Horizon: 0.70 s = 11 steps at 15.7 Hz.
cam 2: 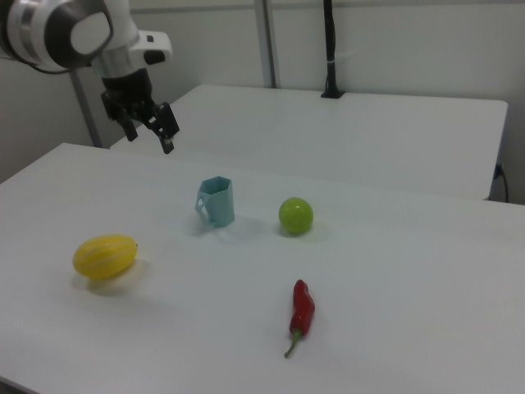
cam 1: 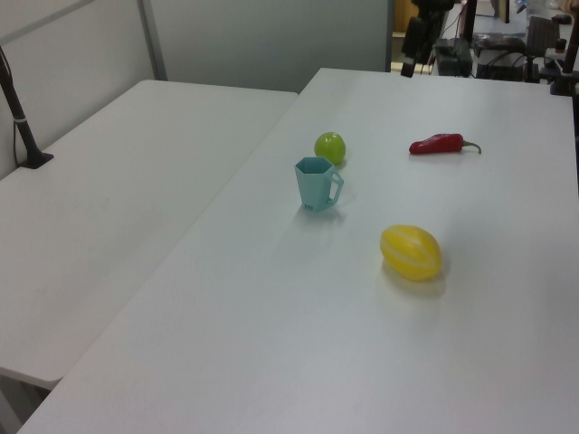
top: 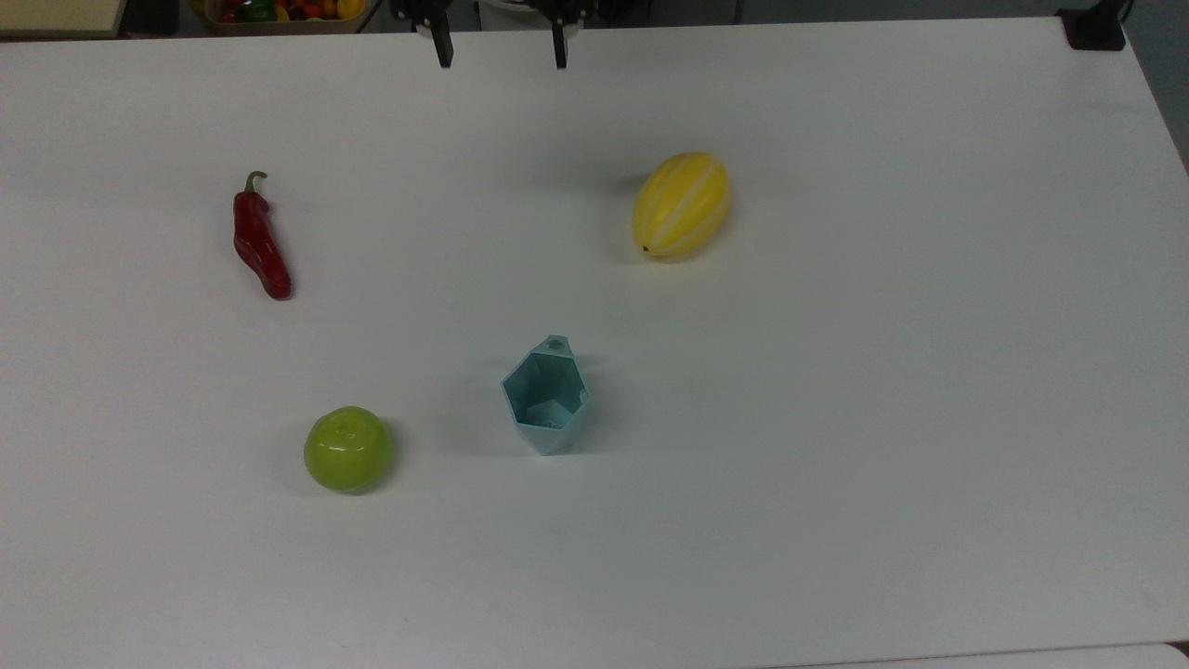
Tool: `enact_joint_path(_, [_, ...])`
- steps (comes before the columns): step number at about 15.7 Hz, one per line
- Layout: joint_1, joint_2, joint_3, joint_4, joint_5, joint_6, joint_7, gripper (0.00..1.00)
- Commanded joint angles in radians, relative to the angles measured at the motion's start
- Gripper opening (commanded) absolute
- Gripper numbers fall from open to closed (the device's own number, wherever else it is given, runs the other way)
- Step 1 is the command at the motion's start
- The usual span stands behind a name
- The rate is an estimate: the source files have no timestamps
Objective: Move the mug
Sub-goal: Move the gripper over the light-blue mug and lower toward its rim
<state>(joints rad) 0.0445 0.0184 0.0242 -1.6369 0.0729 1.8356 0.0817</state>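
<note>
Four things sit on the white tabletop point(top: 836, 418), all well apart. Going left to right across the top view: a red chilli point(top: 260, 243) lies at about ten o'clock from the tabletop's middle, its stem pointing toward twelve. A green apple point(top: 347, 448) rests at about eight o'clock. The mug point(top: 546, 396), pale teal and faceted, stands upright just below the middle, at roughly six o'clock, its mouth open upward and its small tab handle turned toward twelve. A yellow striped melon point(top: 681, 204) lies at about one o'clock.

The pincer point(top: 502, 51) hangs at twelve o'clock, over the far edge of the tabletop, its two dark fingers spread wide apart and holding nothing. In the right view the pincer point(cam 2: 150, 127) points downward above the tabletop, at about ten o'clock from the mug point(cam 2: 216, 201), clear of it.
</note>
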Motion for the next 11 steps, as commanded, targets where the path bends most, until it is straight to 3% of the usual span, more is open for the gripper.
enact_joint_path(1, [0.037, 0.076, -0.009, -0.003, -0.051, 0.088, 0.019, 1.0])
enact_joint_path(4, [0.04, 0.118, -0.009, -0.004, -0.074, 0.128, 0.035, 1.0])
enact_joint_path(9, [0.04, 0.176, -0.009, -0.014, -0.078, 0.227, 0.133, 0.83])
enact_joint_path(11, [0.038, 0.195, -0.009, -0.021, -0.078, 0.257, 0.135, 0.83])
